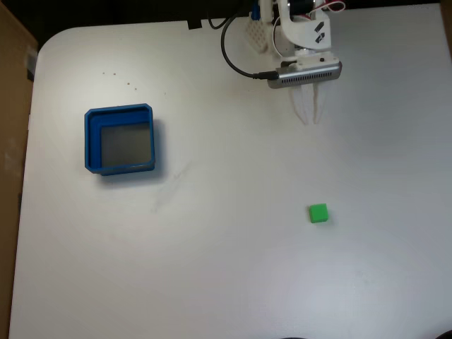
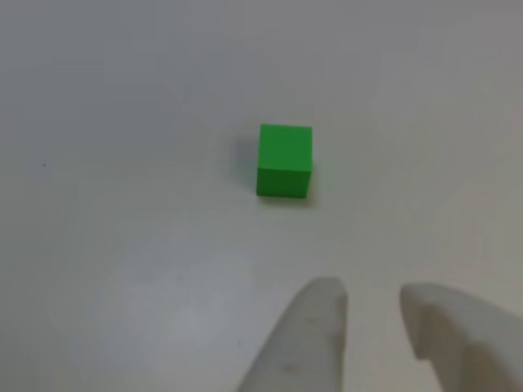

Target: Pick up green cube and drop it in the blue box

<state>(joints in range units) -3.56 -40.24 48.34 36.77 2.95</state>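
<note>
Resting flat on the white desk (image 1: 226, 282), the cube (image 1: 318, 212) sits alone toward the lower right in the fixed view, well apart from everything else. The box (image 1: 92, 141) stands far to its left, near the desk's left side, its blue walls framing a grey floor with nothing in it; one corner, at upper right in that view, is clipped.

The arm reaches in from the top edge of the fixed view, a black cable looping beside it. Its pincer (image 1: 309, 116) points down the picture toward the cube but stays well short of it, holding nothing. The two pale fingers (image 1: 300, 107) stand a narrow gap apart, slightly open.

In the other view the cube (image 2: 285, 160) lies ahead of the pincer (image 2: 372, 306), a stretch of bare desk (image 2: 122, 245) between them, and the fingertips (image 2: 319, 314) rise from the bottom edge with a small gap between.
</note>
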